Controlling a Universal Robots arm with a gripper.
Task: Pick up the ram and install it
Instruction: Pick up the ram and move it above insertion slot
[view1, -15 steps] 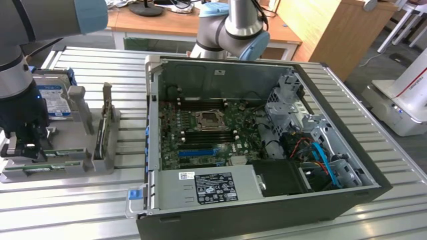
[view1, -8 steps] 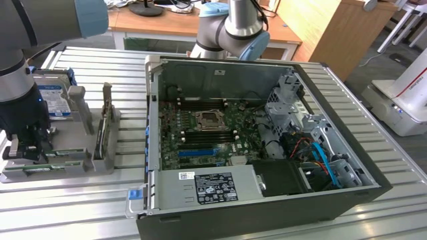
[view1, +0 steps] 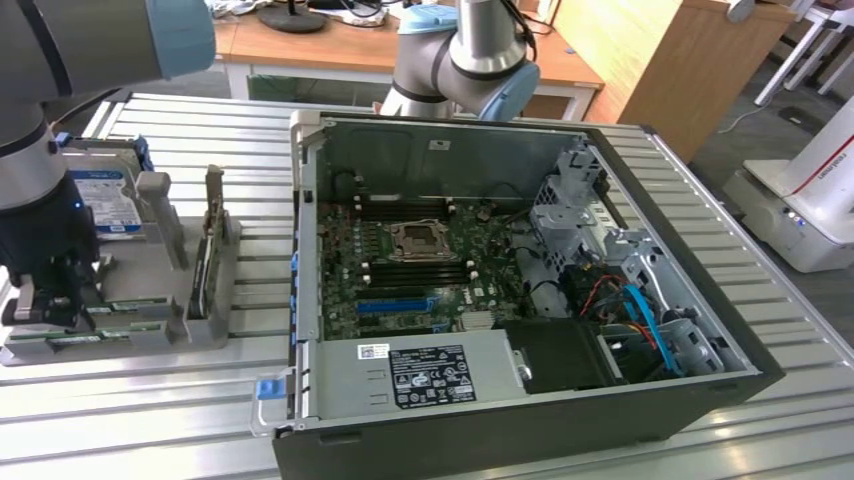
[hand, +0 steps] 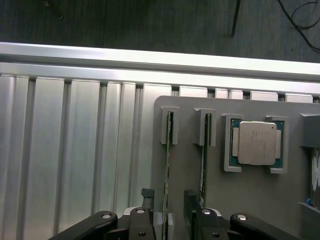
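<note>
Two ram sticks stand on edge in slots of a grey holder (hand: 190, 165); from the wrist view they look like thin green lines. My gripper (hand: 169, 205) is open and straddles one ram stick (hand: 168, 150), one finger (hand: 147, 198) on each side with a gap between. The second ram stick (hand: 204, 155) stands just outside the other finger. In the exterior view my gripper (view1: 56, 300) hangs over the front of the holder (view1: 200, 330) on the exterior view's left, where green ram boards (view1: 134, 306) lie low in it.
A square silver processor (hand: 255, 143) sits in the holder beside the ram slots. A hard drive (view1: 104, 200) stands at the holder's back. The open computer case (view1: 441, 400) with its motherboard (view1: 400, 270) lies to the exterior view's right on a ribbed metal table (hand: 75, 150).
</note>
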